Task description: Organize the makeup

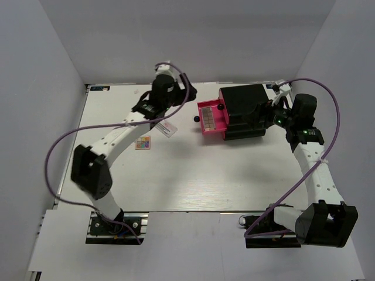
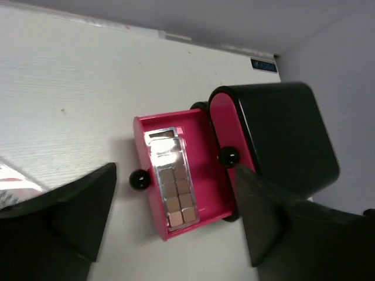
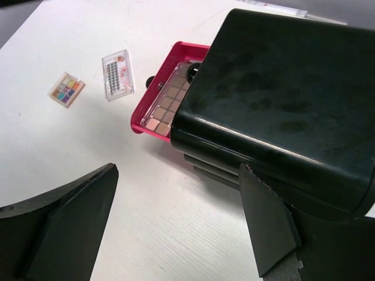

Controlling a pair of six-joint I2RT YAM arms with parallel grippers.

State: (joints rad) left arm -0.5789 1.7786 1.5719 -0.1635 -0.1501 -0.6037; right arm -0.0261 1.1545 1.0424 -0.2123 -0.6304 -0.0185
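Your left gripper [image 2: 174, 172] faces the pink drawer [image 2: 205, 158], fingers wide apart, gripping nothing; the brown palette [image 2: 174, 190] lies inside that drawer; the box [image 1: 246, 108] sits by the far edge, right of centre; your right gripper [image 3: 176, 170] gapes empty beside it; a colourful palette [image 3: 66, 89] and a clear case [image 3: 118, 76] lie toward the left edge.

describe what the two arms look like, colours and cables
Both the left arm and right arm have white links dotted with small holes, joined by bulky black joint housings. A purple cable loops along each. Green lights glow near the right wrist. The left end effector and right end effector have broad black wedge-shaped fingers.
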